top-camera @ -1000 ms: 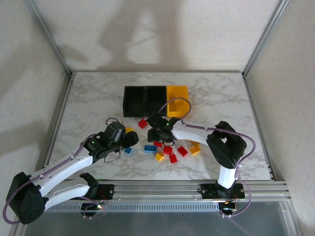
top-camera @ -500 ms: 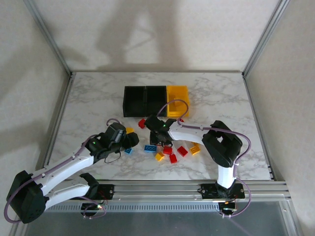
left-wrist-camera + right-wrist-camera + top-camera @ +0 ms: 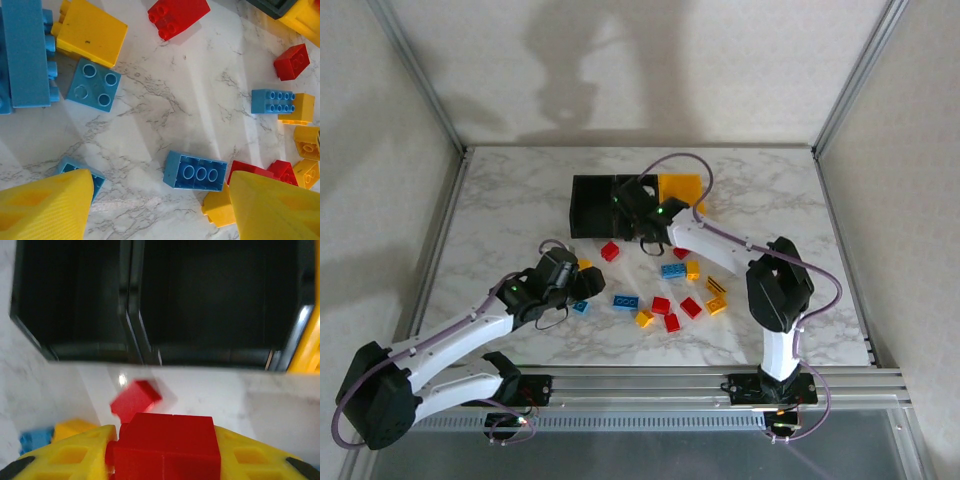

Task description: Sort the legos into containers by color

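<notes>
Red, blue and yellow legos (image 3: 661, 305) lie scattered on the marble table in front of the bin row: a left black bin (image 3: 592, 205), a middle black bin (image 3: 215, 300) and a yellow bin (image 3: 682, 187). My right gripper (image 3: 638, 207) hovers at the front of the middle black bin, shut on a red brick (image 3: 167, 445). My left gripper (image 3: 160, 210) is open low over the table left of the pile. An upside-down blue brick (image 3: 195, 172) lies beyond its yellow fingers (image 3: 45, 205), touching neither.
A loose red brick (image 3: 610, 251) sits just in front of the bins, below the right gripper. Blue square (image 3: 93, 85) and yellow (image 3: 90, 32) bricks lie beyond the left gripper. Metal frame posts and walls bound the table.
My right gripper has lifted from the pile and swung back to the black bins with the red brick in it. The left arm has hardly moved.
</notes>
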